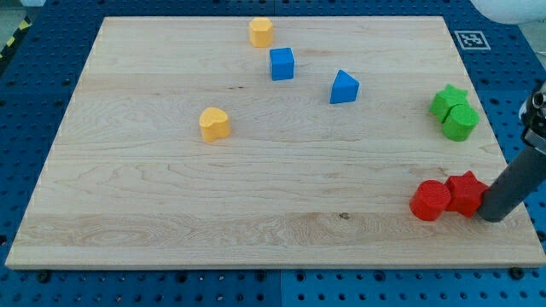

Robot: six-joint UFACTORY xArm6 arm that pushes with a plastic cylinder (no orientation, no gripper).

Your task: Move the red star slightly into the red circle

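Note:
The red star [467, 193] lies near the board's lower right edge. Its left side touches the red circle [429, 201], a short red cylinder. My rod comes in from the view's right, and my tip [494, 217] rests just right of the red star, touching or almost touching it.
A green star [447, 100] and a green cylinder [461, 123] sit together at the right edge. A blue triangle [344, 87], a blue cube [281, 64], a yellow hexagon [261, 31] and a yellow heart [215, 124] lie farther left. The wooden board [256, 196] ends just right of my tip.

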